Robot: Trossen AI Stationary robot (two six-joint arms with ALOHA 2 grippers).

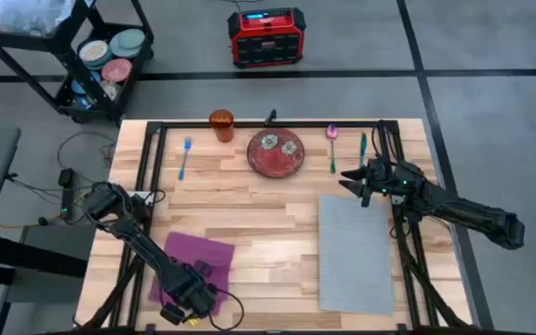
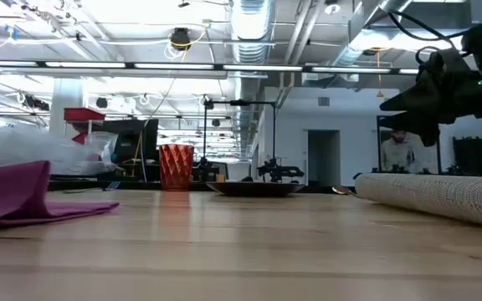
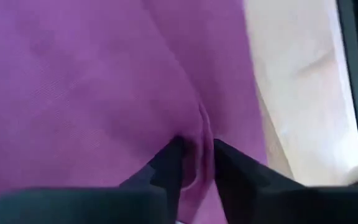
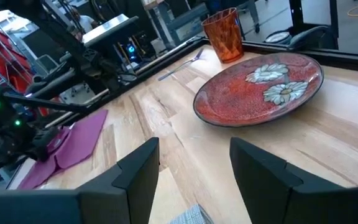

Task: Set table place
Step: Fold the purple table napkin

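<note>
Now, left gripper: jaws pinching a soft purple cloth napkin fold between them.
Right gripper: jaws wide, glazed red round floral plate lying ahead on worktop.

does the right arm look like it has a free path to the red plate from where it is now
Probably yes. The right gripper hovers open above the table just right of the red plate, with only bare wood between them in the right wrist view. The left gripper is far off, pinching the purple napkin.
</note>
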